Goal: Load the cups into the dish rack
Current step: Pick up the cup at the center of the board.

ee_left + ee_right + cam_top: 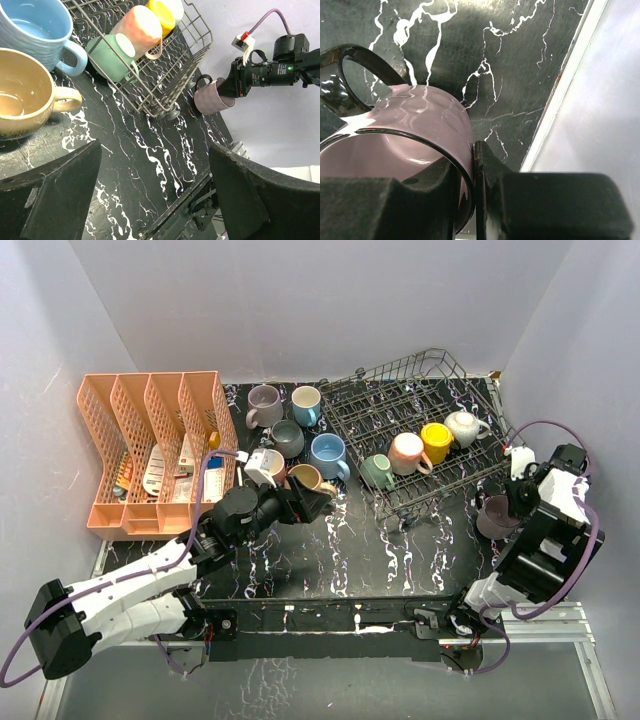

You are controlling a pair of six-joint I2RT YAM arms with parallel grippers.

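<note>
A mauve cup (493, 518) stands on the dark marbled table by the dish rack's (385, 408) near right corner. My right gripper (516, 502) is shut on its rim, one finger inside the cup (420, 125) and one finger (487, 175) outside against the wall. The left wrist view shows this cup (212, 96) tilted beside the rack (170, 87). Green (377, 471), pink (408, 453), yellow (436, 442) and white (463, 426) cups lie in the rack. My left gripper (318, 502) hangs open and holds nothing (155, 150), next to a tan cup (306, 479) and a blue cup (328, 454).
Several more cups stand left of the rack: mauve-grey (263, 406), blue (306, 405), grey (287, 438), white (262, 467). An orange divided organiser (150, 450) stands at the far left. White walls close in the back and right sides.
</note>
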